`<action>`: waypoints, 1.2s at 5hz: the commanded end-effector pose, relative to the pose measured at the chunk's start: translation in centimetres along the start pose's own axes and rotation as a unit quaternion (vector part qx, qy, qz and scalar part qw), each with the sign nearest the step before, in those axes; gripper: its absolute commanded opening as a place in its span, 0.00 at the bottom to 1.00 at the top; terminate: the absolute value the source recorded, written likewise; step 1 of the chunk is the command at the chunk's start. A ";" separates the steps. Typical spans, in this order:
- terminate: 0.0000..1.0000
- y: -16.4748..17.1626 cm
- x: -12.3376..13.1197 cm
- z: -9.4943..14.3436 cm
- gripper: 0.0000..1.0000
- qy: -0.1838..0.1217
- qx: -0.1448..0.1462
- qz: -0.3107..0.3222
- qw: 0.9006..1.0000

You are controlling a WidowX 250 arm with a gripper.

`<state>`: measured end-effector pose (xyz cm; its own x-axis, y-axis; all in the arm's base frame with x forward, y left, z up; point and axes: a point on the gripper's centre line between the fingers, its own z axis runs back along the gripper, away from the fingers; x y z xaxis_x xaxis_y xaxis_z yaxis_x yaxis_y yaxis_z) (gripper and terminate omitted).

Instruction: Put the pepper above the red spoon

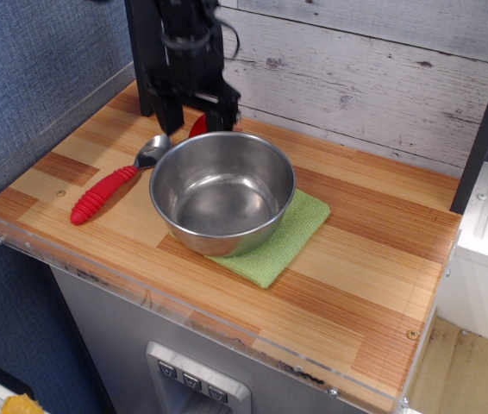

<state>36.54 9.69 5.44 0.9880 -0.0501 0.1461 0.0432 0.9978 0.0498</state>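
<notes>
The pepper (197, 127) is a small red shape on the wooden table, just behind the steel bowl's rim and to the right of the spoon's metal end; the bowl hides its lower part. The red spoon (106, 193) lies at the left with its ribbed red handle toward the front left and its silver bowl toward the back. My gripper (199, 110) hangs straight above the pepper with its fingers (173, 114) spread apart, open and a little clear of it.
A large steel mixing bowl (222, 188) stands on a green cloth (291, 231) mid-table, close to the spoon and the pepper. A plank wall runs along the back, a blue wall on the left. A clear plastic lip (20, 240) edges the table's front.
</notes>
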 end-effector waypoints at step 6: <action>0.00 -3.2 -0.6 7.9 1.00 -0.061 -0.036 -0.009 0.997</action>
<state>34.47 6.46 10.59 0.9783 -0.0623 0.1977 0.0715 0.9966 -0.0400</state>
